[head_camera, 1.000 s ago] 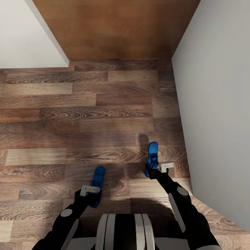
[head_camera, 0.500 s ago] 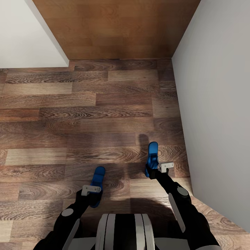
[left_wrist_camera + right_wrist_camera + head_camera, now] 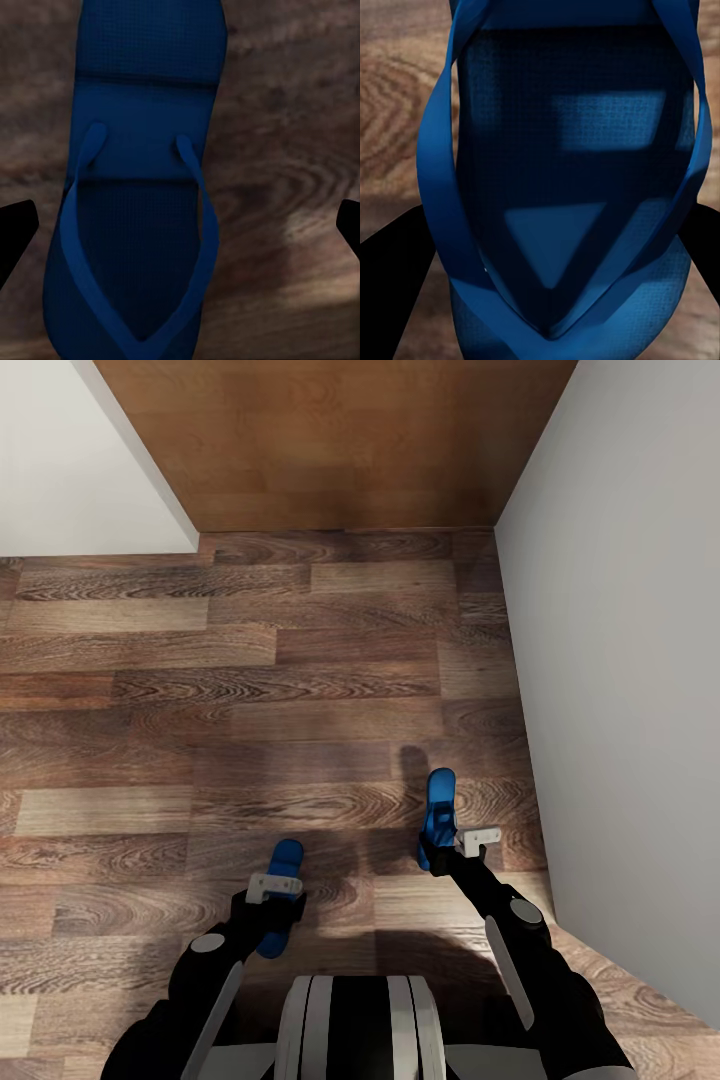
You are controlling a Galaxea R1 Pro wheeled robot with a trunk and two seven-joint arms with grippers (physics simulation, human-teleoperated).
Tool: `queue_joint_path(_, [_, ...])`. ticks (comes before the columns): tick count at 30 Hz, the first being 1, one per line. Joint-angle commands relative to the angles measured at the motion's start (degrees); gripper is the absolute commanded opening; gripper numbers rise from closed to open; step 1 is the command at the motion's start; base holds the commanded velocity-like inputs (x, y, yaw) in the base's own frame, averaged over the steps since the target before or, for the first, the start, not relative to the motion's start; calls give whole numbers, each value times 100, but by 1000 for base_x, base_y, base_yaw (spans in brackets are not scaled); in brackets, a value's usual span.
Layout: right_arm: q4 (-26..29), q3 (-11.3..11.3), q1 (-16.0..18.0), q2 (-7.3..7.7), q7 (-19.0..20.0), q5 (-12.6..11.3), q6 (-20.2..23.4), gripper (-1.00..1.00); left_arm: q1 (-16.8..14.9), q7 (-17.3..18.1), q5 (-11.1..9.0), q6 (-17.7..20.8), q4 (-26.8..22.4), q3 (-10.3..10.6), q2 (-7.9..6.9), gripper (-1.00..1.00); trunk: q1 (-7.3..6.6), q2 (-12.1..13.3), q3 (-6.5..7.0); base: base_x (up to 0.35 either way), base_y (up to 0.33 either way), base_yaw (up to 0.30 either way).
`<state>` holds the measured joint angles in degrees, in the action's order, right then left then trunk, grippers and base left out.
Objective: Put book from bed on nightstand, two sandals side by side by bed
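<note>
Head view, both jaws apart over blue sandals (image 3: 283, 868), wall (image 3: 620, 660) close right.

**A:** What does the machine itself look like from the head view?

**B:** Two black arms, matte, made of rounded segments. The left arm (image 3: 215, 970) has a grey disc at a joint and a long pale grey strip along the segment below it. The right arm (image 3: 505, 920) has the same disc and strip.

**A:** And at the wrists?

**B:** A small white bracket sits on each, near the gripper. The fingertips (image 3: 15, 232) are plain black wedges in the wrist views.

**A:** The trunk?

**B:** The trunk (image 3: 355, 1025) is a rounded column banded black, white and grey.
</note>
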<state>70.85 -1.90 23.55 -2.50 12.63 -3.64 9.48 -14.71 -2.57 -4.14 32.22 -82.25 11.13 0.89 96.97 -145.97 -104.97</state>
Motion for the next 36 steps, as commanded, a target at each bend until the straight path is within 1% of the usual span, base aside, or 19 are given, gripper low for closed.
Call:
queue_joint_path(1, [6,6,1,-2,21,-40,37,-100,-2,-28,-43,29,-7,1,0,100,-1,-1,-3,0,0,0])
queue_joint_path(36, [-1,5,1,-2,21,-40,37,-100,-5,-51,-37,5,28,-12,-10,100,43,-24,-3,0,0,0])
